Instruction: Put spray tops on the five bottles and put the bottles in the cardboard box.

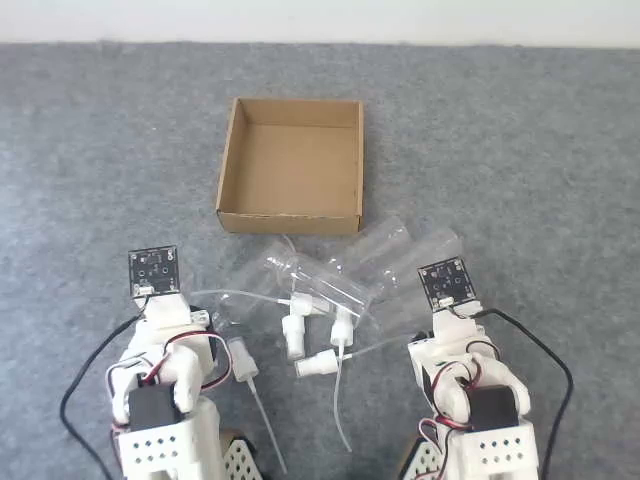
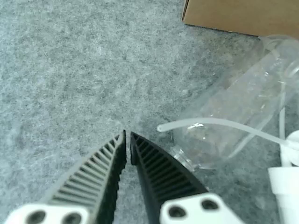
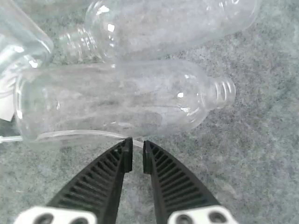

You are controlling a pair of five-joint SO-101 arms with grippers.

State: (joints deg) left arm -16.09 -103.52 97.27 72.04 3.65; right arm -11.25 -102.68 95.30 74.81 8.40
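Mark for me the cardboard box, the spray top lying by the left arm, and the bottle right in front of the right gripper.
cardboard box (image 1: 290,222): high view, front wall.
spray top (image 1: 243,360): high view, white head.
bottle (image 3: 117,100): right wrist view, middle of the clear body.

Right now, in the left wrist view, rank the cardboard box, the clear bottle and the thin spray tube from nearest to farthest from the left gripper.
1. The thin spray tube: its free end lies just ahead of the left gripper.
2. The clear bottle: crossed by that tube, a little farther off.
3. The cardboard box: farthest, beyond the bottle.
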